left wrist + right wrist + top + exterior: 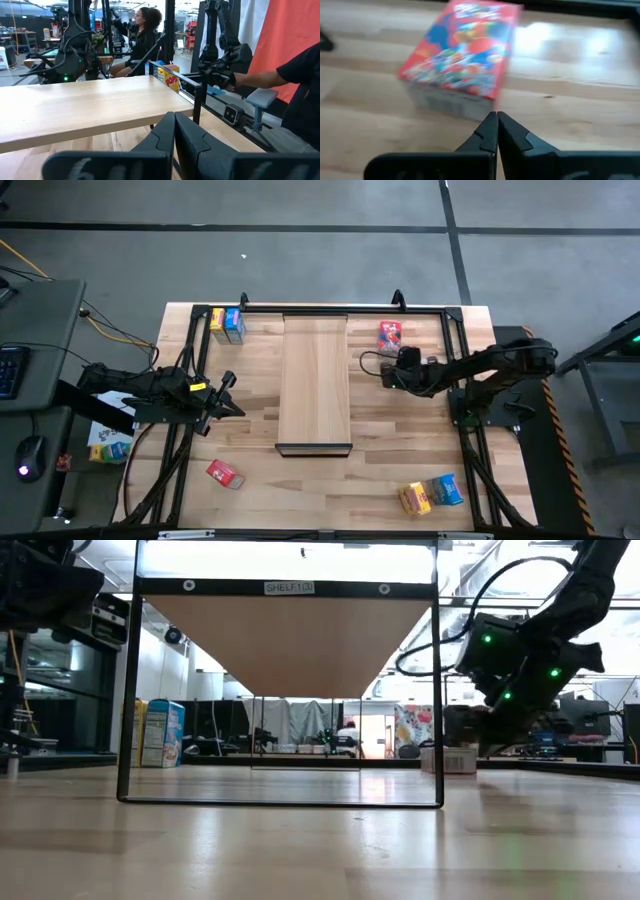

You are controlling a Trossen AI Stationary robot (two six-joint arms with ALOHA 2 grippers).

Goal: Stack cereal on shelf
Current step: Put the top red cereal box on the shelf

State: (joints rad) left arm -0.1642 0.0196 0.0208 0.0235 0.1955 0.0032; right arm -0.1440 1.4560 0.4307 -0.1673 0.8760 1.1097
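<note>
you are at the start: the pale-wood shelf point(314, 380) has nothing on its top board, so all stacking is left, as far as the pictures show. in the high view the shelf sits mid-table, long axis running from the far edge toward the near edge, its black lip at the near end.

the cereal is spread around it. a yellow box and a blue box point(235, 326) stand together at the far left corner. a red cereal box point(389, 336) lies flat just right of the shelf's far end, long axis roughly parallel to the shelf. a second red box point(224, 473) lies tilted near the front left. another yellow and blue pair point(432, 494) lies near the front right.

your right gripper point(385, 375) hovers near the first red box, just on its near side; its claw is closed and holds nothing. in the right wrist view the box lies face up just ahead of the shut fingertips, not touching them.

your left gripper point(229, 392) waits left of the shelf, claw closed and empty, pointing toward the shelf's side.
</note>
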